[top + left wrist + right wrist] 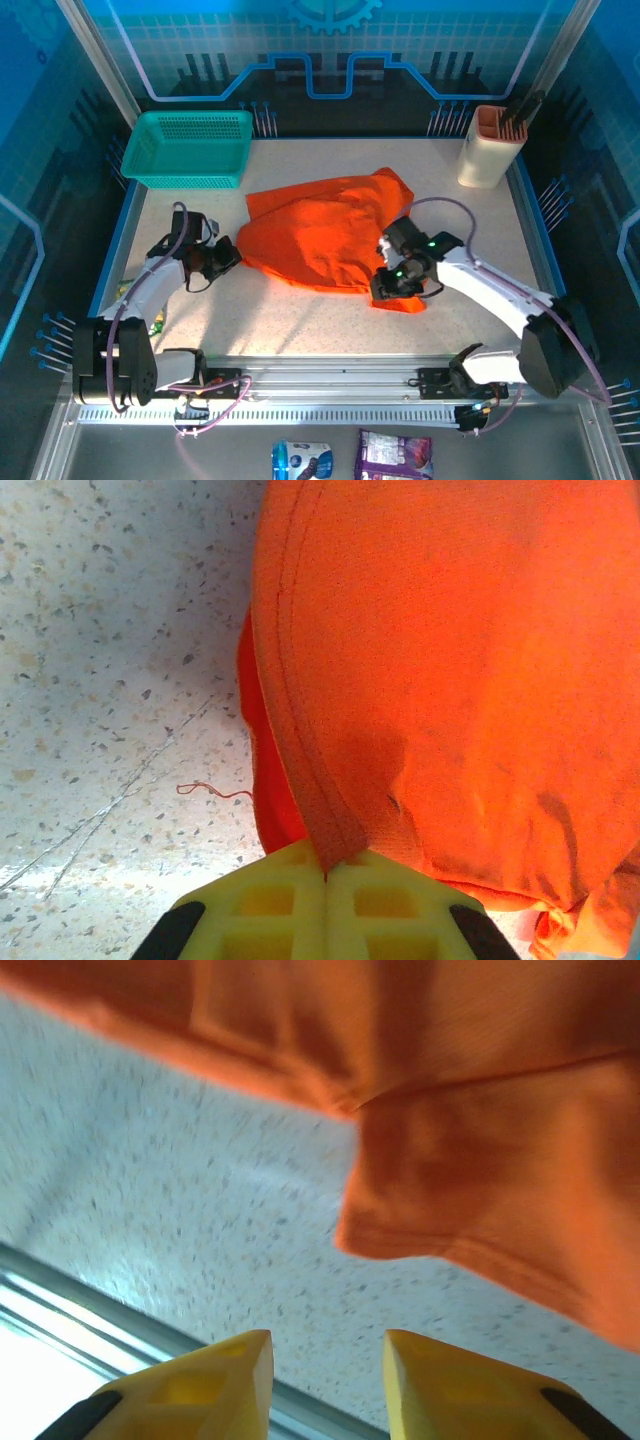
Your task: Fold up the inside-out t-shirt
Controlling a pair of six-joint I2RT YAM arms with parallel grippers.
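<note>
The inside-out t-shirt lies crumpled in the middle of the table, bright orange-red with its seams showing. My left gripper is at its left edge, shut on a hemmed strip of the cloth that runs up from between the yellow fingers. My right gripper hovers over the shirt's near right corner, jaws open with nothing between them. In the right wrist view a loose fold of the shirt lies just beyond the two yellow fingertips, apart from them.
A teal mesh basket stands at the back left. A beige holder with dark tools sits at the back right. A metal rail runs along the near table edge. A loose red thread sticks out from the shirt's edge.
</note>
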